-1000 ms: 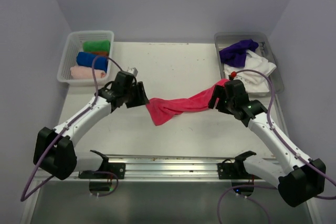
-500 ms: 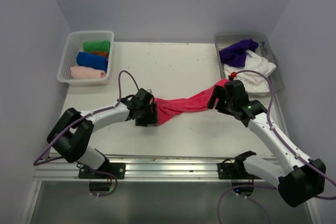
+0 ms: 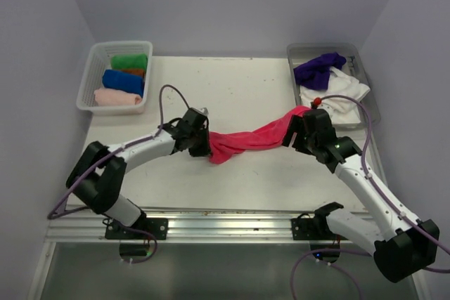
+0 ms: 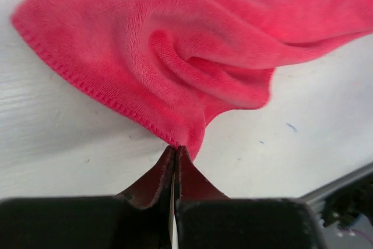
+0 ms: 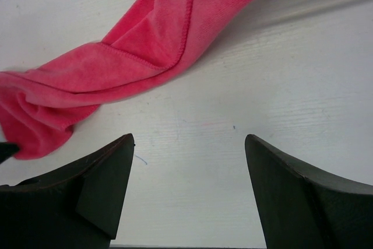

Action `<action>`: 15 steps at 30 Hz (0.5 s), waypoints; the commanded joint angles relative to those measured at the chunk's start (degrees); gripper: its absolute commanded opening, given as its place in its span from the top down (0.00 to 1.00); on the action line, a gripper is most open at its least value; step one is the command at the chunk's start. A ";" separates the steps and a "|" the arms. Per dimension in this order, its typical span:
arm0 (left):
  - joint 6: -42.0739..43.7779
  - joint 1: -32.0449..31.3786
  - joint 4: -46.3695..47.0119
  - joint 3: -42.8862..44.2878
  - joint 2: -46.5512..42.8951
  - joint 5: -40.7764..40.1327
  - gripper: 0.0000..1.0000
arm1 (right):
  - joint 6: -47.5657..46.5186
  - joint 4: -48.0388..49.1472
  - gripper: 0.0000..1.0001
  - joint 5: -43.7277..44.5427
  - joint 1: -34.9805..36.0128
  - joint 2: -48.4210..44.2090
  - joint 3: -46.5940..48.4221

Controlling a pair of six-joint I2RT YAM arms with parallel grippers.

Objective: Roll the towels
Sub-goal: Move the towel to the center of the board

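A red towel (image 3: pixel 247 138) lies bunched in a long strip across the middle of the table, its right end reaching up toward the grey tray. My left gripper (image 3: pixel 207 148) is at the towel's left end, low to the table. In the left wrist view the left gripper (image 4: pixel 176 150) is shut on the hemmed edge of the red towel (image 4: pixel 175 56). My right gripper (image 3: pixel 294 135) hovers by the towel's right end. In the right wrist view the right gripper (image 5: pixel 189 138) stands open over bare table, with the red towel (image 5: pixel 134 56) ahead and to its left.
A white basket (image 3: pixel 90 68) at the back left holds rolled green, blue, orange and pink towels. A grey tray (image 3: pixel 368 93) at the back right holds loose purple (image 3: pixel 318 69) and white (image 3: pixel 344 90) towels. A metal rail (image 3: pixel 225 219) runs along the near edge.
My left arm swung in low to the towel's left end and its gripper shut on the hem. The right gripper stayed open and shifted slightly right.
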 commanded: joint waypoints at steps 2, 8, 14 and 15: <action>2.26 6.46 -1.33 2.63 -17.09 4.60 1.00 | -2.52 -3.72 0.19 8.00 -2.48 -2.26 3.09; 5.51 17.72 -10.11 10.18 -23.01 7.26 1.00 | -2.97 -0.65 0.24 2.92 -7.05 0.90 6.61; 9.20 26.77 -17.39 20.46 -27.76 7.27 1.00 | 0.81 5.06 0.26 -5.17 -7.50 4.77 6.00; 10.43 29.04 -18.63 23.08 -27.85 6.92 1.00 | 0.99 5.76 0.25 -5.62 -7.50 4.86 5.65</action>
